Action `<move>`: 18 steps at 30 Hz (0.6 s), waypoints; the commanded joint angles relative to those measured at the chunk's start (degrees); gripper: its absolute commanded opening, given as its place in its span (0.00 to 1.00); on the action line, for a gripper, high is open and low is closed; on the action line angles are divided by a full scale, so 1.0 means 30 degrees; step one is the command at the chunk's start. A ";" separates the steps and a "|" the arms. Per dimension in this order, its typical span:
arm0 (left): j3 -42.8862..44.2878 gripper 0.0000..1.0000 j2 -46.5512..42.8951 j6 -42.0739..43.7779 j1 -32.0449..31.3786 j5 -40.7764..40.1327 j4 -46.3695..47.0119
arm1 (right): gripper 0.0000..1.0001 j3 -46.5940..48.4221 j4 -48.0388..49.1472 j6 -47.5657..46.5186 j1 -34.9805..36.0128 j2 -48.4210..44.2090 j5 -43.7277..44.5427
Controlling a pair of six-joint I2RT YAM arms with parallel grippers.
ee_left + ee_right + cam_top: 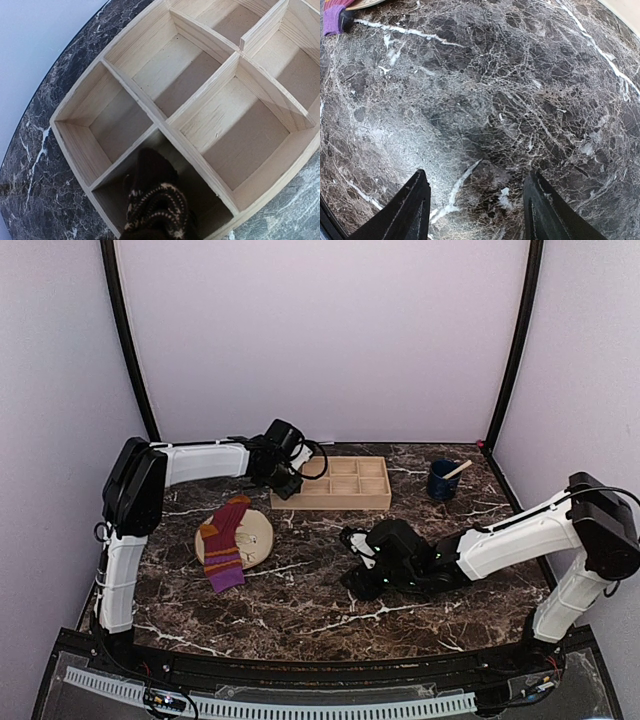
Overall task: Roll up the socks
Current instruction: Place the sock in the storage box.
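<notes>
The magenta-purple sock with orange stripes (pixel 224 543) lies flat across the left side of a round beige plate (pixel 257 535); its purple end shows in the right wrist view (pixel 332 20). The black and tan argyle sock (pixel 156 202) is bunched into a roll at my left gripper (pixel 285 481), over the corner compartment at the left end of the wooden tray (pixel 200 95). The sock hides the fingers. My right gripper (pixel 353 541) is open and empty just above bare marble (pixel 476 176), right of the plate.
The wooden compartment tray (pixel 345 502) stands at the back middle. A dark blue cup (pixel 441 481) with a stick in it stands to its right. Purple walls close the table on three sides.
</notes>
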 commanded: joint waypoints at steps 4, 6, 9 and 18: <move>0.1222 0.00 0.0590 -0.0945 0.0079 0.2523 -0.4139 | 0.59 0.0352 0.0855 -0.0222 -0.0259 0.0255 -0.0128; 0.1260 0.00 0.0611 -0.1085 0.0079 0.3106 -0.4915 | 0.59 0.0277 0.0890 -0.0226 -0.0282 0.0213 -0.0154; 0.1650 0.00 0.0728 -0.1369 0.0079 0.3831 -0.6208 | 0.59 0.0177 0.0951 -0.0211 -0.0326 0.0176 -0.0211; 0.4661 0.00 0.1231 -0.2908 -0.0329 0.4379 -1.1180 | 0.59 0.0060 0.1113 -0.0111 -0.0312 0.0075 -0.0416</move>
